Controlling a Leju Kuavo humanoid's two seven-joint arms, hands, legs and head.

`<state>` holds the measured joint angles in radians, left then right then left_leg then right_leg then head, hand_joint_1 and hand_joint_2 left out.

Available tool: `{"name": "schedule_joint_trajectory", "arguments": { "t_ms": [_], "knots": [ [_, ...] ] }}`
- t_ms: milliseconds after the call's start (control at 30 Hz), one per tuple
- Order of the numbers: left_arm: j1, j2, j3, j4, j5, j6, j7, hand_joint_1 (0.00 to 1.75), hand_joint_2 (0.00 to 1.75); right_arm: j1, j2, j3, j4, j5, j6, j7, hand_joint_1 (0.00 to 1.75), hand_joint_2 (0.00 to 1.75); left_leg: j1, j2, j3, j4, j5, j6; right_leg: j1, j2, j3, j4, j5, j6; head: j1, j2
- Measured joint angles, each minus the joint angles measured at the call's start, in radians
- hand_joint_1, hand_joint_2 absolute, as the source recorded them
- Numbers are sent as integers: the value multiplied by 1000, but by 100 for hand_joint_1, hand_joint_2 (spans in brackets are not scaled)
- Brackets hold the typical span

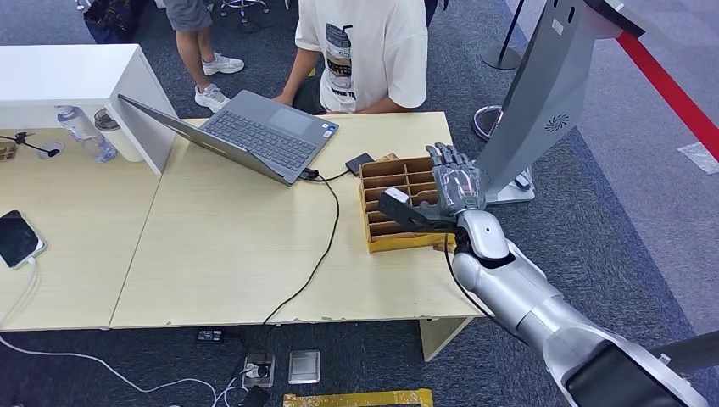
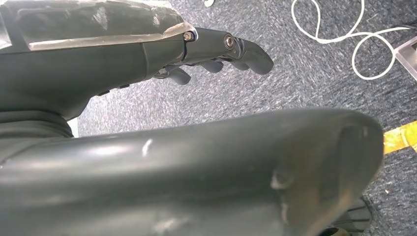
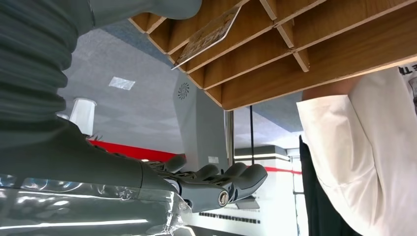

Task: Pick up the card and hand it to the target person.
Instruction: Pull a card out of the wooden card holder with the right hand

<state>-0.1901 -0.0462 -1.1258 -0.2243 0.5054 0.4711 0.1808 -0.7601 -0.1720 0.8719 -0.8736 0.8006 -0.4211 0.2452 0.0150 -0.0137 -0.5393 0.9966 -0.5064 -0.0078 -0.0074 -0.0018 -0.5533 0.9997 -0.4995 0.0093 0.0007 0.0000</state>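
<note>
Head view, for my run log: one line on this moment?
right hand open over wooden organizer | card in a slot, not grasped | left hand hanging, empty | person across table

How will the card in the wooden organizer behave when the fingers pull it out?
The card looks thin and flat, leaning in a slot of the organizer, so probably light and fairly stiff, with slight flex. Its face seems printed and perhaps glossy, so it may slip in a pinch. The right hand hovers above the slots; the dividers could snag the card's edge if it is pulled at an angle.

pale wood table [image 1: 229,254], open laptop [image 1: 254,134], divided wooden box [image 1: 392,203], small black device [image 1: 359,163], phone [image 1: 17,237]
</note>
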Motion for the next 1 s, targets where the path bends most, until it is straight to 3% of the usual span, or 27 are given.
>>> {"name": "schedule_joint_trajectory", "arguments": {
  "t_ms": [1000],
  "knots": [
    [0,0,-6,0,8,1,0,0,0,-5,26,-1,87,5,-21,-32,62,175,0,0,0,0,0,0,0,0,0,0,0,0,0,0]
  ]
}}
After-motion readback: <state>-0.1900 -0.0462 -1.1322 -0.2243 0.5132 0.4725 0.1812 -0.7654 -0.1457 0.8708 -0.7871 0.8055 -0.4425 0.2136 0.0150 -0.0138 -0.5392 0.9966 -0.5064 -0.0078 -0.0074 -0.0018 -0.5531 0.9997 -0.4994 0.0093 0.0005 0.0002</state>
